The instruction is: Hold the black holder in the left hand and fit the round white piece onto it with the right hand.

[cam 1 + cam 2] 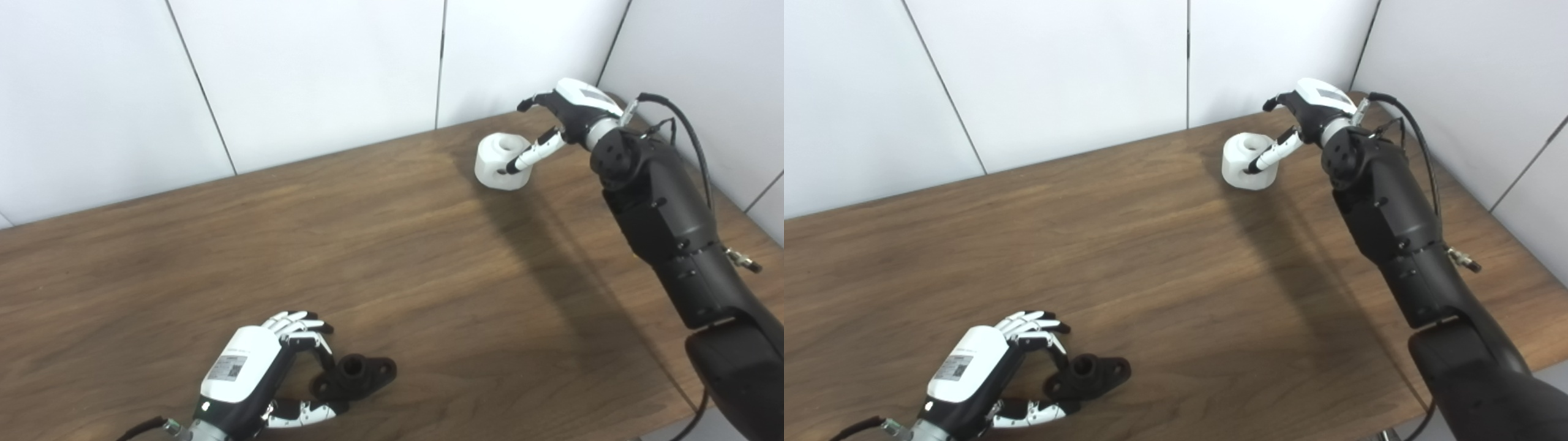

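Note:
The black holder [355, 376] lies flat on the wooden table [367, 245] near the front edge, a hole showing in its raised hub. My left hand [257, 373] is around its left end, fingers above and thumb below, touching it but not clearly clamped. The round white piece [502, 160], a chunky ring with a centre hole, rests at the far right of the table. My right hand [563, 119] reaches over it from the right; one finger lies across its near side and the others are held open above and beyond it. It still sits on the table.
White wall panels [306, 73] rise straight behind the table's far edge and along its right side, close to the right hand. The right forearm [667, 226] crosses the table's right part, with cables looping off it.

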{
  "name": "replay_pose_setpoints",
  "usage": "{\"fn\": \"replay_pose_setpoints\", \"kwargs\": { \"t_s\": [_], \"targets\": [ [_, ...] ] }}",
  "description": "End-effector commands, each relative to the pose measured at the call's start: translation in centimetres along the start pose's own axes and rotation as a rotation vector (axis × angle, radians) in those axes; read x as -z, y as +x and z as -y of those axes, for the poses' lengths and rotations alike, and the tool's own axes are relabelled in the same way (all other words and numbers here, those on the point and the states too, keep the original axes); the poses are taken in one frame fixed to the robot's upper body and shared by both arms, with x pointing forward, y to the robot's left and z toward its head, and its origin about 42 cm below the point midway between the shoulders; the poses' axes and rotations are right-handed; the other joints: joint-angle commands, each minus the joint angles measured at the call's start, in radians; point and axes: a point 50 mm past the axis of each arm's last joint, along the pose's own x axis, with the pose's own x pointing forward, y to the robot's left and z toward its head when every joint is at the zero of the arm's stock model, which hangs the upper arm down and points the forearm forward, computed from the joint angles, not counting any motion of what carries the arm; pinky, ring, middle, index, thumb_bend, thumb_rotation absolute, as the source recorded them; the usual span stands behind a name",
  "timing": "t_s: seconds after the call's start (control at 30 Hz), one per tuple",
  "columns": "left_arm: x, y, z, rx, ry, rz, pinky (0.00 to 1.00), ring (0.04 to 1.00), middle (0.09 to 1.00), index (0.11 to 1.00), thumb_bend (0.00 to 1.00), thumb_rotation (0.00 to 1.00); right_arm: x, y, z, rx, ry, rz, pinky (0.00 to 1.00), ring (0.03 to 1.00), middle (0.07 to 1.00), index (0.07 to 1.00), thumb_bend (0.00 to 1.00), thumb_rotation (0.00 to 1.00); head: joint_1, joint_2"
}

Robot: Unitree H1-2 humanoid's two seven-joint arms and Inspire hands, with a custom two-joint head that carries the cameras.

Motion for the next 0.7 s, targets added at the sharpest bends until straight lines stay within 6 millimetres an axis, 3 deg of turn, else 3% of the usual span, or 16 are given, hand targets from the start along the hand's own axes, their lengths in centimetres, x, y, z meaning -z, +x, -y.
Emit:
{"fn": "replay_pose_setpoints", "kwargs": {
  "t_s": [0.0, 0.67],
  "targets": [
    [1.0, -1.1, 1.0, 0.086, 0.019, -0.066, 0.88, 0.863, 0.774, 0.488, 0.52, 0.05, -1.4, 0.3, 2.7, 0.069, -0.017, 0.025, 1.0, 1.0, 0.932, 0.816, 1.0, 0.32, 0.0, 0.0],
    [0.7, -0.9, 1.0, 0.073, 0.025, -0.061, 0.87, 0.856, 0.768, 0.488, 0.52, 0.05, -1.6, 1.3, 0.0, -0.006, -0.056, -0.004, 1.0, 1.0, 0.935, 0.814, 0.99, 0.33, 0.006, -0.002]
  ]
}}
